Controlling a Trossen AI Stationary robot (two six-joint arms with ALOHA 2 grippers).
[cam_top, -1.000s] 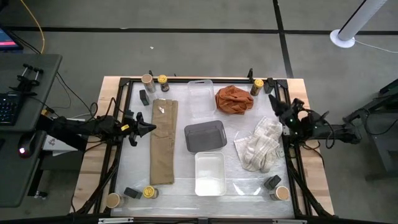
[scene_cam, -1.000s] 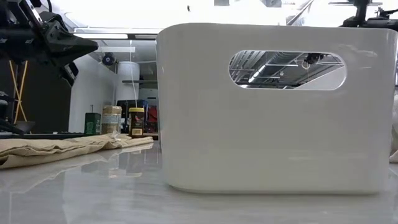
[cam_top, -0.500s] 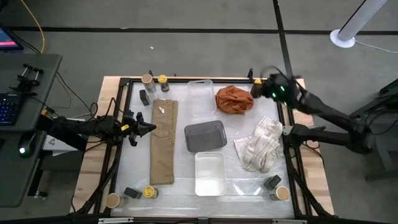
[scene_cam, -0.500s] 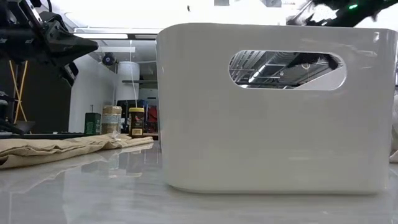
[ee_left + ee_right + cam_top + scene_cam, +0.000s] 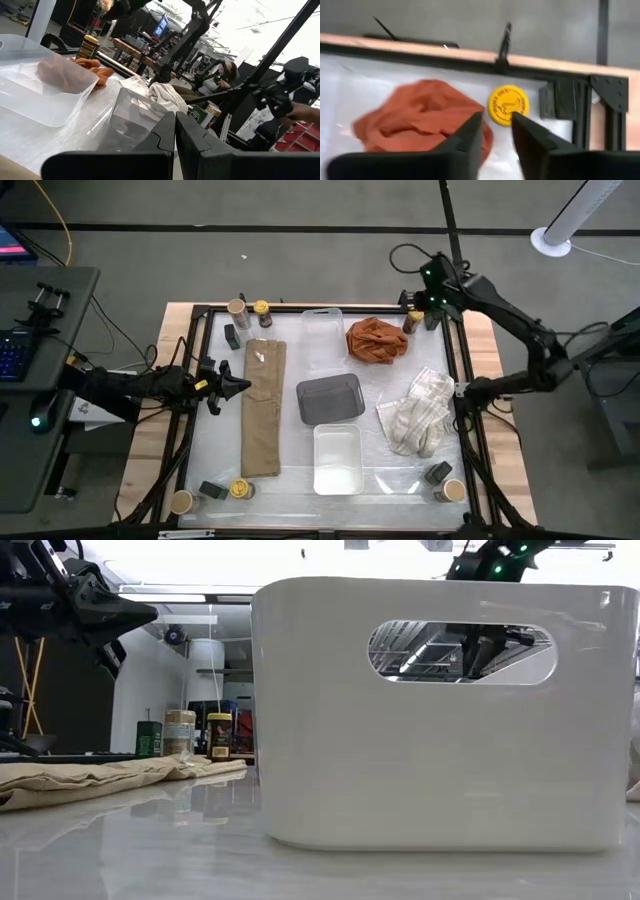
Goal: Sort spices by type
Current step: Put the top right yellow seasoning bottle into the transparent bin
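Swung from the worktop's right edge, the right end effector, slightly parted and empty, hovers over the yellow-lidded jar, next to descend and grasp; left end effector waits clenched.

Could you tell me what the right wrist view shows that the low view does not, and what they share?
Only the right wrist view shows the yellow-lidded jar beside the orange cloth, below the right pincer, whose fingers are apart. Only the low view shows the white tray close up, a tan cloth, and three spice containers far behind it. Both show the right arm and the pale tabletop.
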